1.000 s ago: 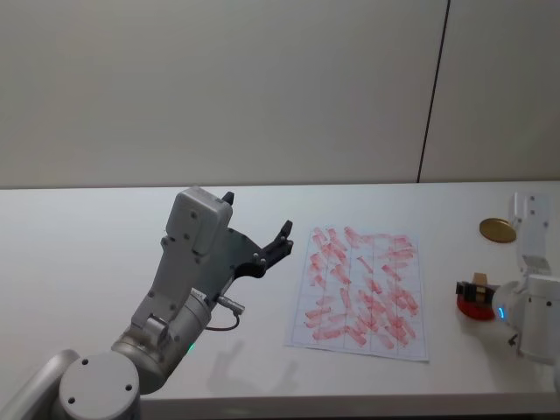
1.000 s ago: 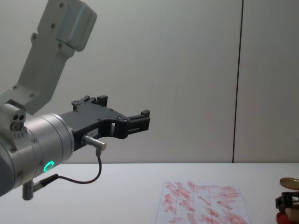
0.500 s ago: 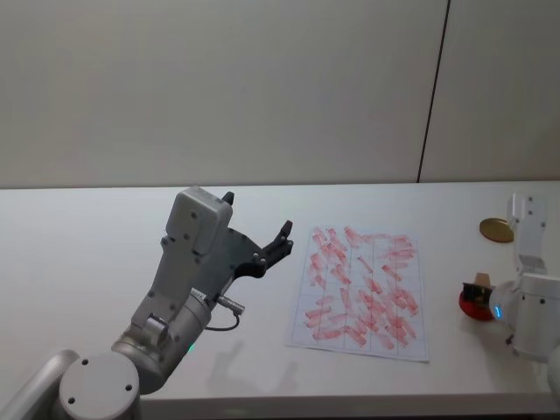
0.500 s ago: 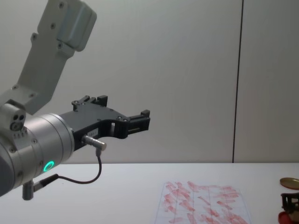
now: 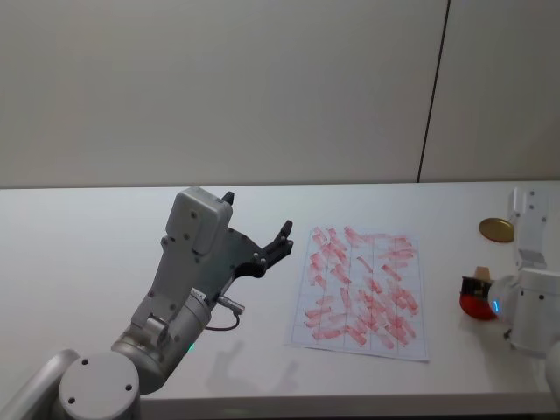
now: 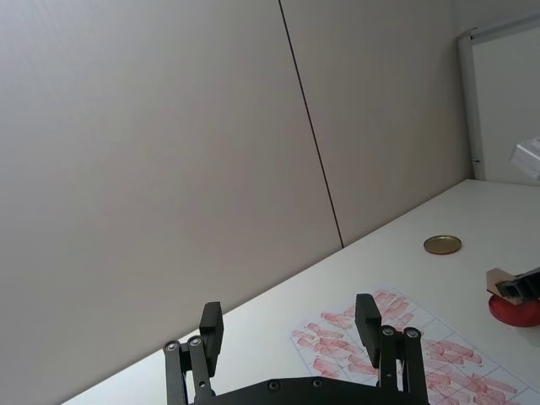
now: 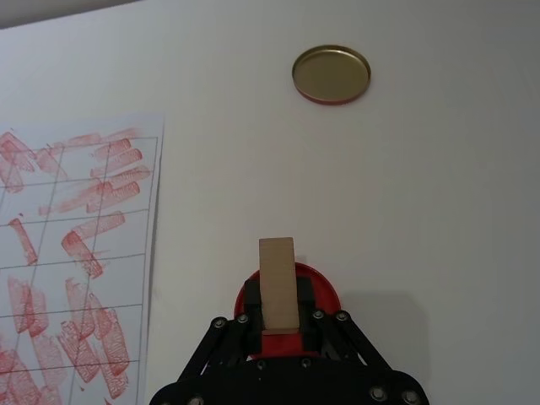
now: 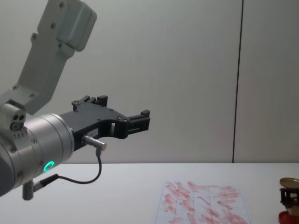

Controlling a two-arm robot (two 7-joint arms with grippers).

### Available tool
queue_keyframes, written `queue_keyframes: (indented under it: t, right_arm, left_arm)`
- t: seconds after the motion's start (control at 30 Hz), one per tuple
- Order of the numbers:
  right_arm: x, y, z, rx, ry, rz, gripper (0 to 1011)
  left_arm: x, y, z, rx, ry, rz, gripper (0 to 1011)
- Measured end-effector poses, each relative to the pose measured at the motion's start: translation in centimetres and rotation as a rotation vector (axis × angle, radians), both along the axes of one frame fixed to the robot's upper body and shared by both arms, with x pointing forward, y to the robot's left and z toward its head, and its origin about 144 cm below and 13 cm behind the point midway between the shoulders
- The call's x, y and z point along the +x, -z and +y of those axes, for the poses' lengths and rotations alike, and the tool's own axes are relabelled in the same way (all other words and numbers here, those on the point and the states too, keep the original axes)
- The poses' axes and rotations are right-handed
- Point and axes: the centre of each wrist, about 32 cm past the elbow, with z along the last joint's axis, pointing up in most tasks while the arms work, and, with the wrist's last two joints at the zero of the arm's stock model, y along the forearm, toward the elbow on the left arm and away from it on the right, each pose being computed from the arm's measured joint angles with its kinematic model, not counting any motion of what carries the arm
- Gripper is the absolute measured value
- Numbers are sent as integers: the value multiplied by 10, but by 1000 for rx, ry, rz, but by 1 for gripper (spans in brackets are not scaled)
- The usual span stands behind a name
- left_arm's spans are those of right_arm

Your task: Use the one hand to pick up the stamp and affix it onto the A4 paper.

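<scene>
Listing of items on the white counter (image 5: 87, 245), with both arms.

Right hand (image 7: 278, 315): black, two-fingered, on a silver-white arm with a blue light, at the counter's right end. Fingers closed on the stamp, one on each side.

Stamp (image 7: 278, 281): small pale tan wooden block, gripped near its upper end, its lower part sticking out below the fingers. It sits directly over the red pad; whether its base touches the pad is hard to make out.

Red pad (image 5: 477, 305): flat, round, on the counter below the right hand, near the right edge of the paper but apart from it.

A4 paper (image 5: 360, 289): white gridded sheet, flat on the counter near the middle, covered in smudgy red marks.

Brass disc (image 5: 497, 230): round, shallow, lying on the counter farther back than the pad, apart from it and from the paper.

Left hand (image 6: 289, 314): black, on the large arm with a green ring, raised above the counter left of the paper; fingers spread wide, nothing between them.
</scene>
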Motion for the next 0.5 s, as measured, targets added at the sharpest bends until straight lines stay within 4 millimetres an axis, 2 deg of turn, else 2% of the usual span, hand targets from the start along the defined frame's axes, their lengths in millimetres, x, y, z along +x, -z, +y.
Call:
queue_keyframes:
  t: [0.5]
  right_arm:
    - [-7, -20, 11, 35, -53, -63, 219]
  left_arm:
    - [0, 0, 0, 0, 0, 0, 993]
